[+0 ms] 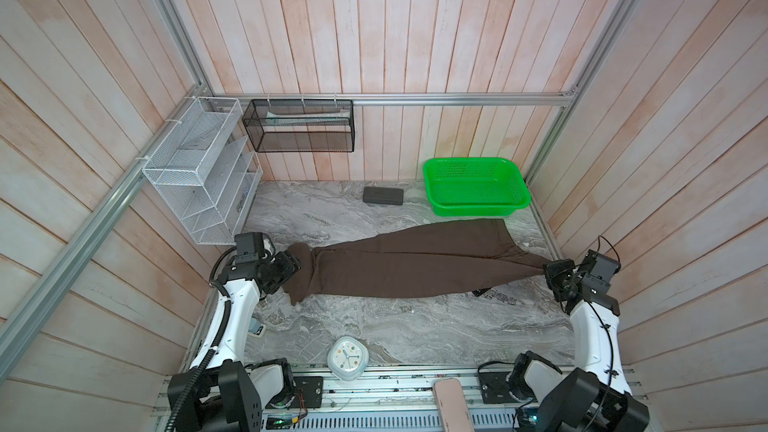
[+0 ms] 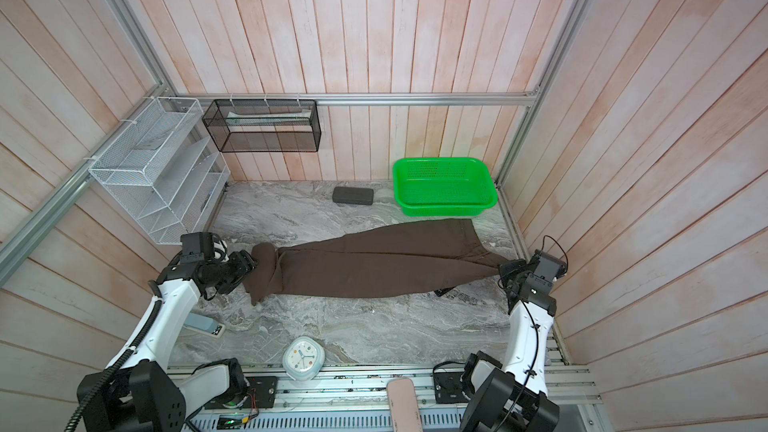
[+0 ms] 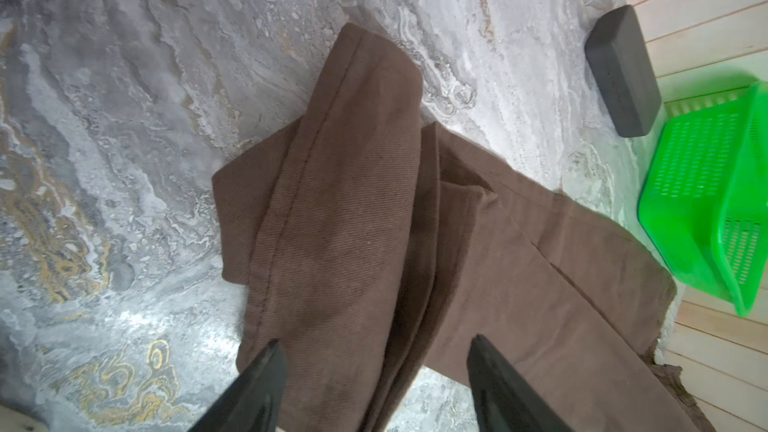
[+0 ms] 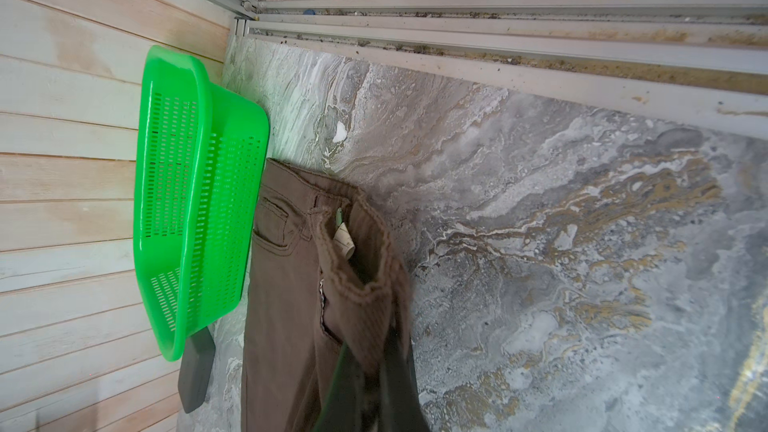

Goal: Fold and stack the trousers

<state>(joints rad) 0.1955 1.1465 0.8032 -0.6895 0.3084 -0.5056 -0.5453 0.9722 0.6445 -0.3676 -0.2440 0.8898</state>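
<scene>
- Seeing trousers lying stretched across the middle of the table, legs laid together, waist end toward right arm, hems toward left arm.
- Pinching waistband with right gripper, jaws clenched on the cloth. Probably anchoring that end to keep the fabric flat and stop it sliding.
- Holding left gripper raised at the hem end, jaws spread wide, gripping nothing, straddling the cloth.
- Noting hem end doubled back on itself by the left gripper, a short flap lying across the legs. Reading it as either a deliberate first fold or just slack. Not able to tell which.
- Judging progress as early: legs aligned, no proper half-fold visible, nothing stacked.
- Guessing next move: regripping the hems and carrying them over toward the waist, using the pinned right end as the hinge.
- Flagging risks:
  - soft cloth sagging and skewing during the carry, leaving a crooked fold
  - far waist corner lying just beside the basket, contact not resolvable
- Placing case behind the trousers and apart from them, likely outside the fold path.
- Ignoring clock at the near table edge, well apart from the cloth.
</scene>
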